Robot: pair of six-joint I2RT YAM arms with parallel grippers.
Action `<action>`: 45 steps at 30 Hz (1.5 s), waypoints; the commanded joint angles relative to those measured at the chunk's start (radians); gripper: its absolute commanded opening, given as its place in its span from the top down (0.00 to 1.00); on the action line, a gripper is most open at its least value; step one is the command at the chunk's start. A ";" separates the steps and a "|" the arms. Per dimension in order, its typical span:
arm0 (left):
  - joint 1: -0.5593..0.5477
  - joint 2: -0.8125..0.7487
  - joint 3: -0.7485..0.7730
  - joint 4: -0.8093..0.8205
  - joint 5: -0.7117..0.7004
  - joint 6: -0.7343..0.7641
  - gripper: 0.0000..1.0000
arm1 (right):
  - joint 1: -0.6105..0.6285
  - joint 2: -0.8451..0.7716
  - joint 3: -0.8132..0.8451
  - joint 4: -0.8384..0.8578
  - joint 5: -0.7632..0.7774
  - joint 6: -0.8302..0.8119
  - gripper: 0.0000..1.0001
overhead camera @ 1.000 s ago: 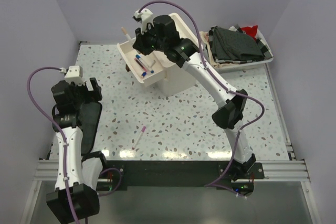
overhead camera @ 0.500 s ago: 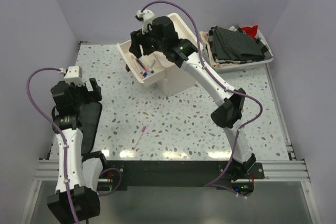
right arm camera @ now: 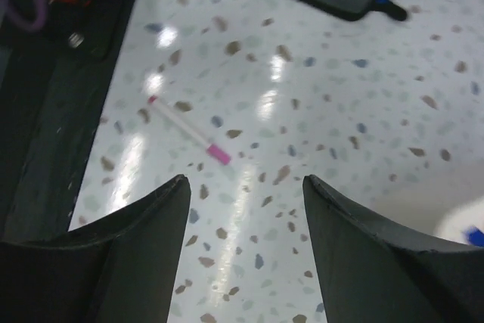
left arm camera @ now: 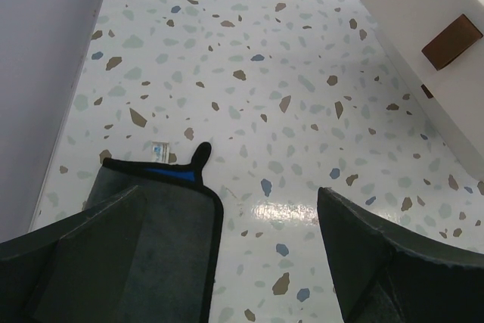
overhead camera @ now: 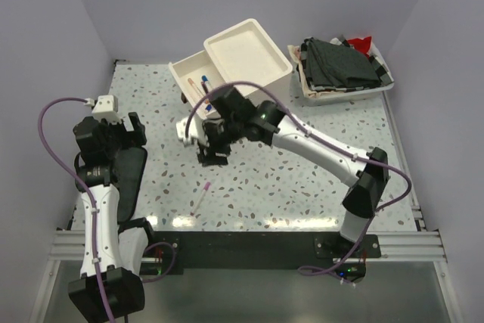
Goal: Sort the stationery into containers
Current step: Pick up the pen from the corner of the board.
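A pink-capped white pen [overhead camera: 200, 199] lies on the speckled table near the front edge. In the right wrist view the same pen [right arm camera: 187, 131] lies just ahead of my right gripper [right arm camera: 246, 187], which is open and empty. From above, the right gripper [overhead camera: 209, 153] hovers over the table a short way behind the pen. The cream-white cabinet [overhead camera: 261, 81] stands at the back with one drawer [overhead camera: 180, 77] pulled out and pens [overhead camera: 203, 82] lying in it. My left gripper [overhead camera: 113, 132] is open and empty at the left; it [left arm camera: 231, 202] looks down at bare table.
A dark flat pouch [overhead camera: 130, 175] lies under the left arm, and its blue-trimmed edge [left arm camera: 162, 221] fills the left wrist view's lower left. A brown drawer handle [left arm camera: 451, 41] shows on the cabinet front. A white tray of dark cloths [overhead camera: 342, 67] sits at the back right.
My right arm has swung from over the open drawer down to above the table near the pink pen, and its jaws have opened. The left arm has not moved.
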 commanded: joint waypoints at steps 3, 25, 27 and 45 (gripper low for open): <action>0.013 -0.006 0.001 0.041 -0.002 -0.009 0.00 | 0.107 0.007 -0.219 -0.127 0.112 -0.554 0.44; 0.014 -0.019 -0.024 0.036 -0.007 -0.004 0.00 | 0.155 0.368 -0.025 -0.117 0.211 -0.604 0.51; 0.014 -0.018 -0.024 0.033 -0.009 -0.003 0.00 | 0.156 0.405 0.009 -0.140 0.213 -0.598 0.51; 0.014 -0.019 -0.035 0.035 -0.013 -0.003 0.00 | 0.156 0.521 0.057 -0.318 0.207 -0.600 0.98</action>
